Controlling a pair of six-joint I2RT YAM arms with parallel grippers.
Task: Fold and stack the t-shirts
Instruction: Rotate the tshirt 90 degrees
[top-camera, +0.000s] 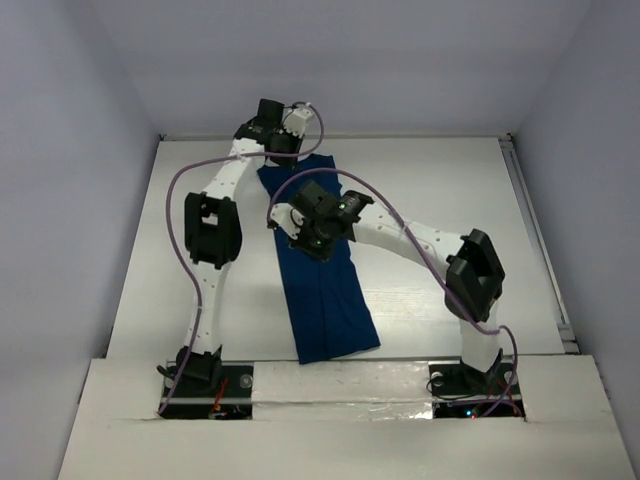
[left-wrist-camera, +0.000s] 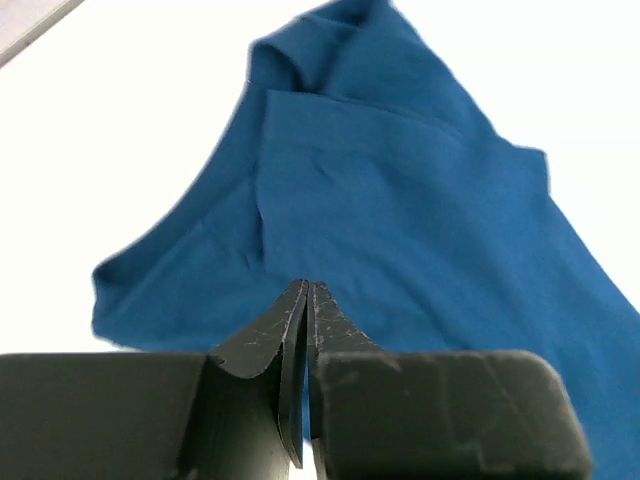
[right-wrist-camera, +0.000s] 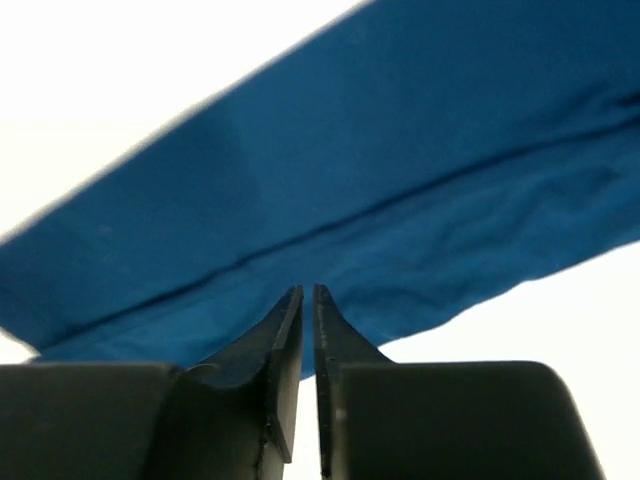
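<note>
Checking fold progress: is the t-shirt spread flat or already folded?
Folded lengthwise: the t-shirt lies as a long narrow strip, with an overlapped edge running down its middle.

**Both arms reach over the t-shirt (top-camera: 325, 290), jaws closed**
The left arm (top-camera: 212, 230) stretches to the t-shirt's far end, and the left gripper (left-wrist-camera: 307, 285) has its fingers pressed together. The right arm (top-camera: 420, 240) bends across to the t-shirt's middle. The right gripper (right-wrist-camera: 307, 290) is closed to a sliver, and it pinches no cloth.
</note>
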